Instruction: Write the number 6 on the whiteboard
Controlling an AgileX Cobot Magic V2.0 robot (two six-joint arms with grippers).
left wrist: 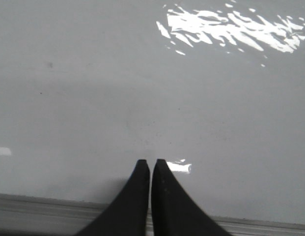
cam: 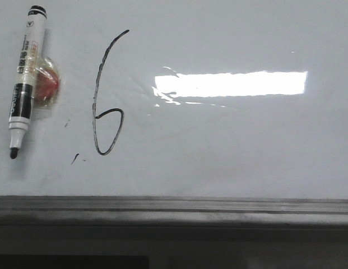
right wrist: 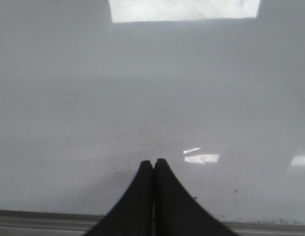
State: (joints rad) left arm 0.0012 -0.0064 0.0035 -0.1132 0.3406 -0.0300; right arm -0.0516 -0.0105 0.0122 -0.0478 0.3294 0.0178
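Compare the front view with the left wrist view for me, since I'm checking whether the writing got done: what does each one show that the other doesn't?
Only the front view shows the number 6 and a marker lying uncapped beside it, a red object at its side. Only the left wrist view shows the left gripper, fingers together and empty. Both show the whiteboard with glare and its grey ledge.

number 6 point(cam: 101, 101): thin black line | whiteboard point(cam: 246, 145): glossy white-grey, bright white glare patch | ledge point(cam: 174, 210): dark grey | marker point(cam: 26, 78): white barrel, black cap, black band, black tip | round piece point(cam: 49, 85) beside marker: red | fingers point(left wrist: 164, 196): black
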